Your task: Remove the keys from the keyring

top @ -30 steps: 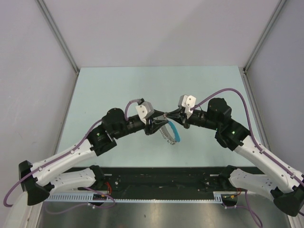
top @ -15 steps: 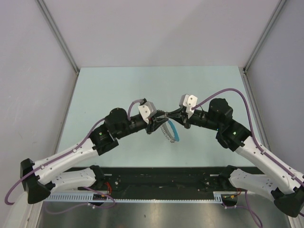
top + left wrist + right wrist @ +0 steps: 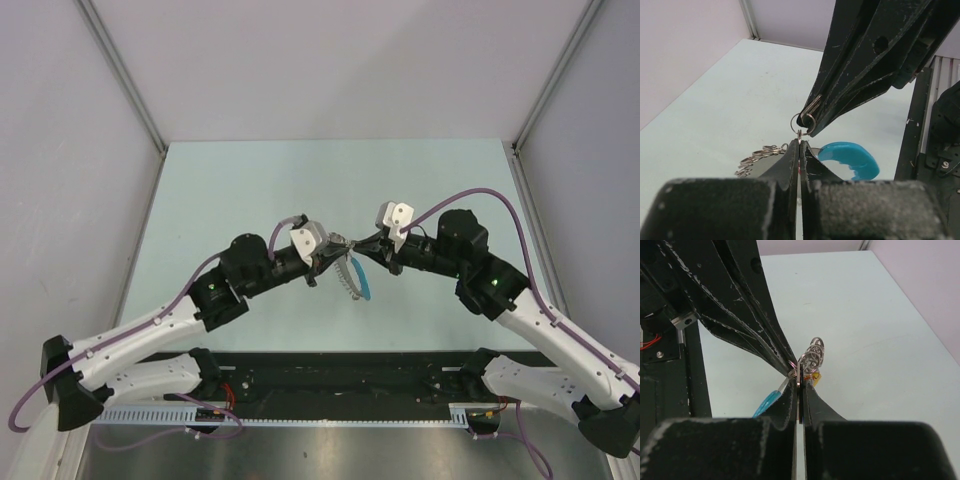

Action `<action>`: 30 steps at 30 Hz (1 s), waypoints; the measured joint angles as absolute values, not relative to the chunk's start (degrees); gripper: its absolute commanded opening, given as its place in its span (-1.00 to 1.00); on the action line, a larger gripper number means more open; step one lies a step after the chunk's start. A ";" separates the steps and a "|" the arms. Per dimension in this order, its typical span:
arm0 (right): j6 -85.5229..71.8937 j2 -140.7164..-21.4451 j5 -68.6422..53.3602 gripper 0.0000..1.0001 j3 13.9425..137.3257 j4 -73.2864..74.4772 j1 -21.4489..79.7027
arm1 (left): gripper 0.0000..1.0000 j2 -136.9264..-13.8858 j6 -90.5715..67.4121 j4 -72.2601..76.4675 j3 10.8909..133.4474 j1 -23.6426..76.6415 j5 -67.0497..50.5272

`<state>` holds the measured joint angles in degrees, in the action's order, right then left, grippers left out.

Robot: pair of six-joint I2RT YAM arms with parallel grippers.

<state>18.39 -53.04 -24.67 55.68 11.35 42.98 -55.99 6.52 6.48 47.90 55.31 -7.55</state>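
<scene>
Both grippers meet tip to tip above the table's middle. My left gripper (image 3: 334,252) is shut on the small wire keyring (image 3: 799,135), seen edge-on between its fingertips. My right gripper (image 3: 351,244) is shut on a thin flat metal piece (image 3: 799,377), seemingly a key seen edge-on, linked to another small ring (image 3: 803,121). The bright blue strap (image 3: 362,281) hangs below the tips and shows in both wrist views (image 3: 850,157) (image 3: 767,400). A string of small silvery rings (image 3: 757,156) dangles beside it (image 3: 813,352). No other keys show clearly.
A small orange tag (image 3: 815,376) hangs among the rings. The pale green table (image 3: 250,190) is bounded by grey walls left, right and back. A black rail (image 3: 340,375) with the arm bases runs along the near edge.
My left gripper has edged right towards the right gripper and rolled a little. The hanging strap and rings have swung slightly left. My left gripper has closed from partly open; my right gripper stays shut.
</scene>
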 measured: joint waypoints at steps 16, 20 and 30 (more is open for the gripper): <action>16.93 -52.38 -25.56 -1.00 55.61 15.29 43.22 | -0.99 -53.32 6.02 8.95 45.10 55.37 -9.23; 16.56 -52.53 -26.30 -1.00 55.61 16.47 43.99 | -0.99 -52.75 5.93 9.32 44.01 55.35 -9.41; 16.69 -52.82 -24.93 -1.00 54.68 17.67 45.74 | -0.99 -51.31 5.39 11.92 42.68 55.35 -11.11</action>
